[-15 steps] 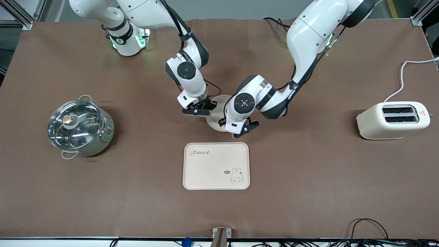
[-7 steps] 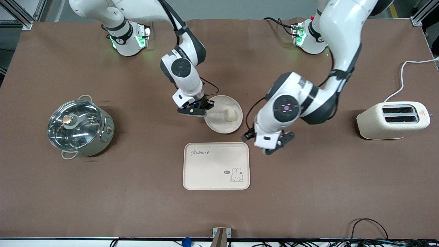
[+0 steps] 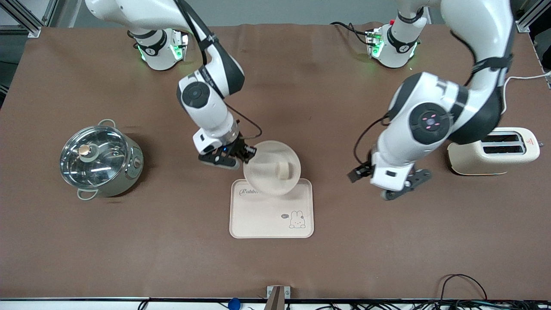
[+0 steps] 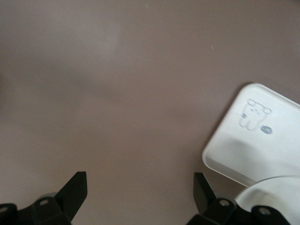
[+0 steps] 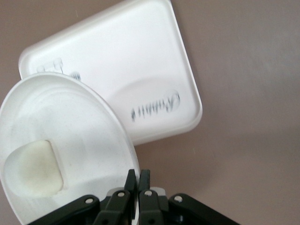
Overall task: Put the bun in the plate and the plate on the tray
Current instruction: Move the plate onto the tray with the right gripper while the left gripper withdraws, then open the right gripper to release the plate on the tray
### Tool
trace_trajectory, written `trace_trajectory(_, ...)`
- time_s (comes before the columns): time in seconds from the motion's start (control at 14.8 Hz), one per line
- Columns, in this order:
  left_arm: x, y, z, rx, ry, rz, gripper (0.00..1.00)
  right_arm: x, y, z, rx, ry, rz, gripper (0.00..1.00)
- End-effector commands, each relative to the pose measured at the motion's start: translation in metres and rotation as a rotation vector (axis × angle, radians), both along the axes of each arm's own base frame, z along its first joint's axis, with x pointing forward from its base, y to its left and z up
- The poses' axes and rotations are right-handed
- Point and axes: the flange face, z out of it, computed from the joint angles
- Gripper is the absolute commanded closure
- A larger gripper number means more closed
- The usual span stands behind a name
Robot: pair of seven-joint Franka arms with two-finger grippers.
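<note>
Carrying plate [image 3: 271,168] with bun [image 3: 283,170] inside, mid-frame, right pincer [image 3: 241,156] clenched on its rim, raised over tray [image 3: 258,219] edge for lowering. Left pincer [image 3: 402,187] spread, empty, over worktop [image 3: 387,241], still moving away.

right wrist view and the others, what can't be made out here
- Small cream bun: its underside is hidden by the round cream plate in both the right wrist and front views.
- "Rabbit" script on the cream rectangular tray: partly covered by the plate in the front view.
- Right tool: pinched on the plate's rim.
- Left tool: open, cut off by the left wrist view's edge.
</note>
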Motion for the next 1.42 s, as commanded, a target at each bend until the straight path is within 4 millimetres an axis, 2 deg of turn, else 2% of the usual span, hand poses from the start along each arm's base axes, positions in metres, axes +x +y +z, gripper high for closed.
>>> trace_trajectory(0.0, 0.005, 0.055, 0.030, 0.043, -0.026, -0.070, 0.00, 0.074, -0.005, -0.028, 0.038, -0.010, -0.071, 1.00)
trace_trajectory(0.13, 0.009, 0.087, 0.050, 0.044, -0.047, -0.142, 0.00, 0.099, -0.025, -0.047, 0.041, -0.010, -0.109, 1.00)
trace_trajectory(0.2, 0.007, 0.102, 0.062, 0.050, -0.051, -0.178, 0.00, 0.106, -0.027, -0.055, 0.043, -0.011, -0.117, 1.00)
trace_trajectory(0.34, 0.004, 0.128, 0.073, 0.055, -0.030, -0.243, 0.00, 0.103, -0.021, -0.058, 0.054, -0.006, -0.120, 1.00)
trace_trajectory(0.4, 0.000, 0.138, 0.086, 0.057, -0.041, -0.269, 0.00, 0.100, -0.018, -0.059, 0.063, 0.002, -0.119, 1.00)
trace_trajectory(0.67, -0.010, 0.155, 0.104, 0.064, -0.021, -0.363, 0.00, 0.082, -0.007, -0.081, 0.084, -0.008, -0.111, 1.00)
trace_trajectory(0.81, -0.021, 0.162, 0.118, 0.071, -0.014, -0.416, 0.00, 0.080, -0.014, -0.091, 0.089, -0.030, -0.092, 1.00)
trace_trajectory(0.94, -0.028, 0.169, 0.124, 0.066, 0.004, -0.414, 0.00, 0.078, -0.017, -0.096, 0.113, -0.043, -0.102, 1.00)
trace_trajectory(1.15, -0.053, 0.170, 0.130, 0.033, 0.019, -0.393, 0.00, 0.076, -0.030, -0.104, 0.159, -0.030, -0.117, 1.00)
trace_trajectory(1.35, -0.079, 0.167, 0.133, 0.037, 0.032, -0.389, 0.00, 0.073, -0.055, -0.115, 0.233, -0.044, -0.105, 1.00)
